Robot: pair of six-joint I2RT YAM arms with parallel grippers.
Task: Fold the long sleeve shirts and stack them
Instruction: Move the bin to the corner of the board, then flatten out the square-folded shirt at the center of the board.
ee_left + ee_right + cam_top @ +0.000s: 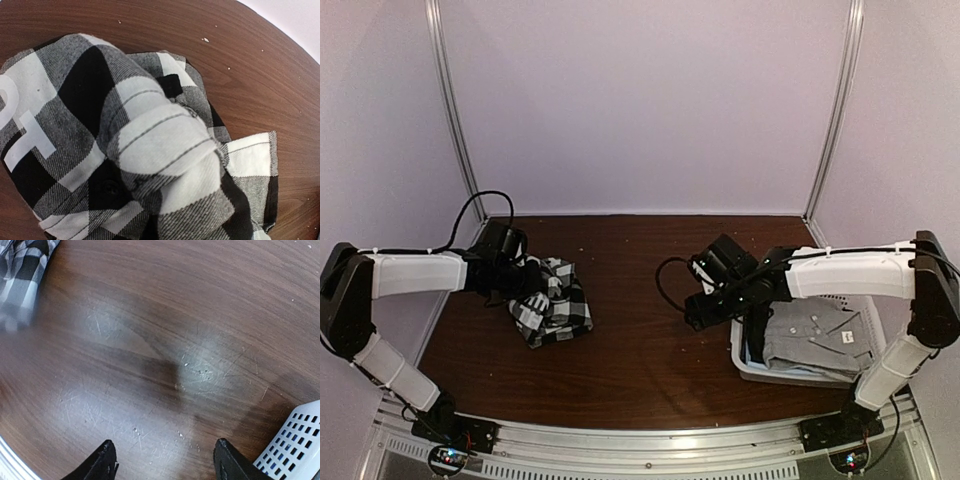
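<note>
The black-and-white checked shirt [555,308] lies crumpled on the left of the brown table. My left gripper [523,282] is down in its left side. In the left wrist view the checked cloth [150,140] bunches up over the jaws and hides the fingers; it looks gripped. The plain grey shirt [815,335] lies in the white lattice basket [748,366] at the right. My right gripper [695,315] hangs open and empty over bare table left of the basket; its black fingertips [102,462] stand wide apart, and a corner of the checked shirt [22,270] shows at the top left.
The basket's corner [295,440] is close to the right fingertip. The table's metal front rail [640,440] runs along the near edge. White walls and frame posts [455,110] enclose the back and sides.
</note>
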